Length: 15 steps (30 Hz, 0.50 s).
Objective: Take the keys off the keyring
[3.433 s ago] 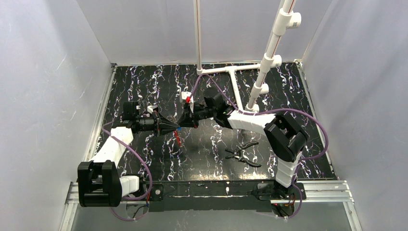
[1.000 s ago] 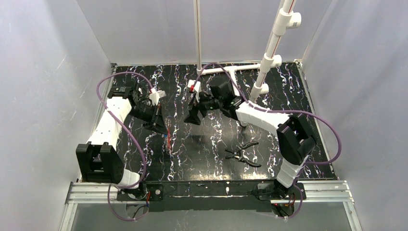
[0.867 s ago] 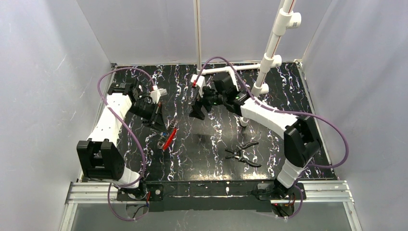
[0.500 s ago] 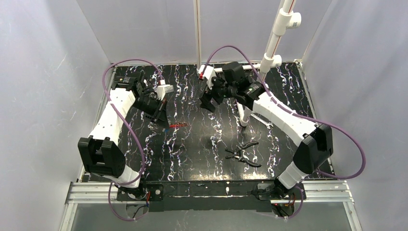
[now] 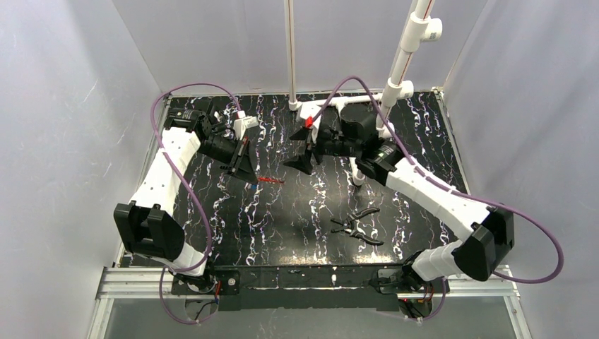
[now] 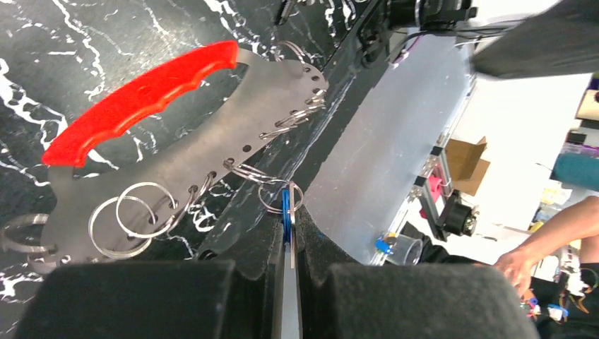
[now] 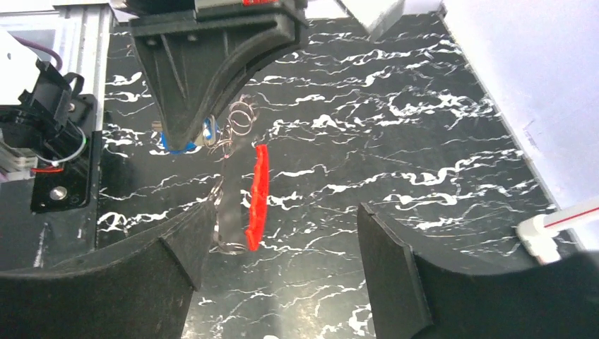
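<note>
- Left gripper (image 6: 286,247) pinches the small blue-headed metal key (image 6: 285,208); it's my nearer arm.
- Red-edged flat grey metal keyring (image 6: 212,134) stretches lengthwise toward my spread, empty right gripper (image 7: 282,254).

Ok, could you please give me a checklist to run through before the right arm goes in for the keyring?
1. Grasp: left gripper shut on blue-headed key, ok.
2. Opening: right gripper open, ok.
3. Alignment: keyring lies ahead of the right gripper, outside its span, not ok.
4. Release: key linked to keyring, not ok.
5. Height: keyring off the table, ok.
6. Clearance: pliers away from both arms, ok.
</note>
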Available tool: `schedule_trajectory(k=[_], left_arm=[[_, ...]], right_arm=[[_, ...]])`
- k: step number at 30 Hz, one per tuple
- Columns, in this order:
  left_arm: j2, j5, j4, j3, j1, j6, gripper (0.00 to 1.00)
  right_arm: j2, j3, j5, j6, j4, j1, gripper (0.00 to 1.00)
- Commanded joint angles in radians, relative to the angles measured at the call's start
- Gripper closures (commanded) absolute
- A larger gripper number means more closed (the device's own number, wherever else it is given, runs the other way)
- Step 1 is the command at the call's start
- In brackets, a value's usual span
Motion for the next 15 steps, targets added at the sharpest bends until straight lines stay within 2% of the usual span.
schedule_trajectory(k=[1,9,15], left_arm=[[-0.016,0.123,-0.011,0.048,-0.013,-0.053,1.0],[-0.018,0.275,-0.013,-0.002,-0.013,-0.054,1.0],[-0.023,0.377,-0.026,-0.048,-0.014,-0.033,1.0]], right_arm=[[0.042,-0.036,-0.01,0.1,0.195,0.02,0.21],[0.04,-0.18,-0.009,0.162,0.431,0.057,0.36],[-0.016,-0.283,-0.068,0.1,0.509,0.086,0.4]])
